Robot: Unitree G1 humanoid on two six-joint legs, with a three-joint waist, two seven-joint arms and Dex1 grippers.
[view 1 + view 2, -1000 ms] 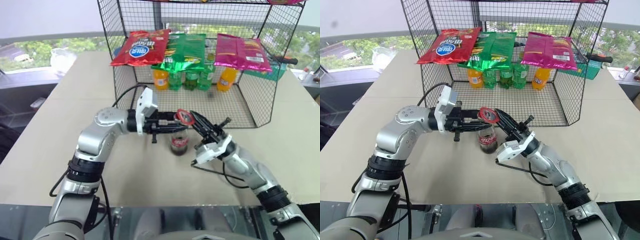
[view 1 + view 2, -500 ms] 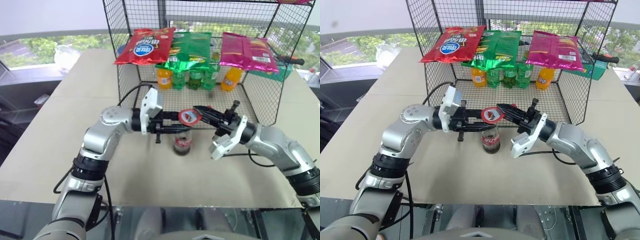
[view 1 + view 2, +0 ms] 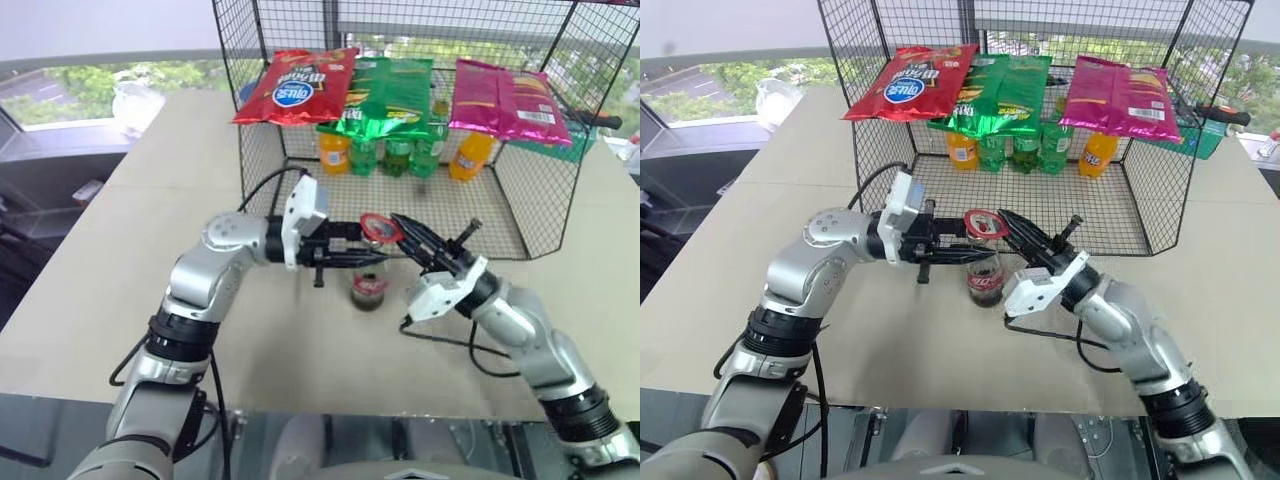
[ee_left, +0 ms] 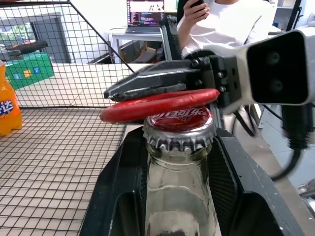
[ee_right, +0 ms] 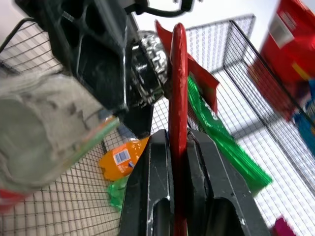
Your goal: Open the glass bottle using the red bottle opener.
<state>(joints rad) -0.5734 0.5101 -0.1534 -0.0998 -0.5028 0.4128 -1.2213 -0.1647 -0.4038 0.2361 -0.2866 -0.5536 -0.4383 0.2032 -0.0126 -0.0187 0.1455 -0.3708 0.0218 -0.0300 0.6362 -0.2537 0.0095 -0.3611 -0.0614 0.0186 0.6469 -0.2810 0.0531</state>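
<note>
The glass bottle (image 3: 368, 291) stands on the table, dark liquid and a red label low down, its crown cap (image 4: 179, 123) on. My left gripper (image 3: 362, 257) reaches in level from the left and is shut on the bottle's neck (image 4: 179, 191), one black finger on each side. My right gripper (image 3: 402, 226) comes in from the right, shut on the handle of the red bottle opener (image 5: 178, 98). The opener's ring head (image 4: 157, 104) lies tilted right over the cap.
A wire cage (image 3: 255, 150) stands behind the bottle with red (image 3: 295, 85), green (image 3: 385, 95) and pink (image 3: 505, 95) snack bags on top and orange soda (image 3: 335, 152) and green bottles (image 3: 395, 155) inside. A person with a laptop sits beyond the table (image 4: 216, 19).
My right forearm swung out to the right, then back in lower, and the opener's ring now lies flatter over the cap. The left gripper kept its hold. The camera has shifted.
</note>
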